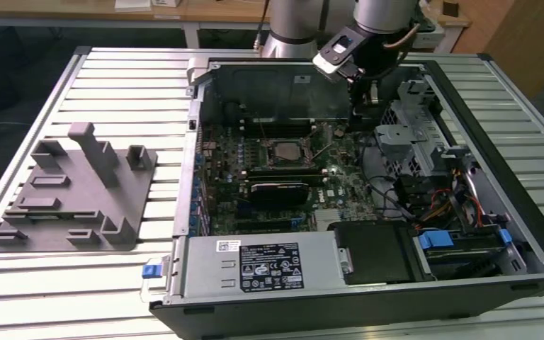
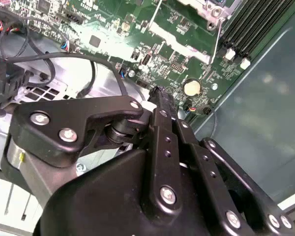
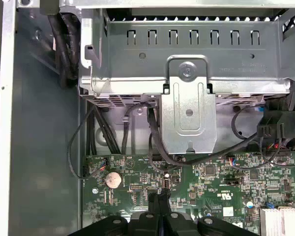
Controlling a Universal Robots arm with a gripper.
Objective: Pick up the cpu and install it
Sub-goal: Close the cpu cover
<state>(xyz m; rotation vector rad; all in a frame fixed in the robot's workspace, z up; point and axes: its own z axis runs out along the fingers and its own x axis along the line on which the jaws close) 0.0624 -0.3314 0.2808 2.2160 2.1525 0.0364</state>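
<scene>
The open computer case (image 1: 499, 106) holds the green motherboard (image 1: 338, 188). In its black socket frame (image 1: 282, 152) lies a pale square that looks like the cpu (image 1: 282, 150), flat in the frame. My gripper (image 1: 365, 110) hangs inside the case to the exterior view's right of the socket, well apart from it. In both wrist views its black fingers (image 3: 160, 204) are pressed together over the board's edge, close to a coin battery (image 3: 113, 179). The fingertips (image 2: 160, 96) hold nothing.
A grey plastic fixture block (image 1: 74, 191) stands on the slatted table at the exterior view's left. A metal drive cage (image 3: 187, 49) and black cables (image 3: 152, 142) are close to the gripper. The power supply (image 1: 263, 265) fills the case's near side.
</scene>
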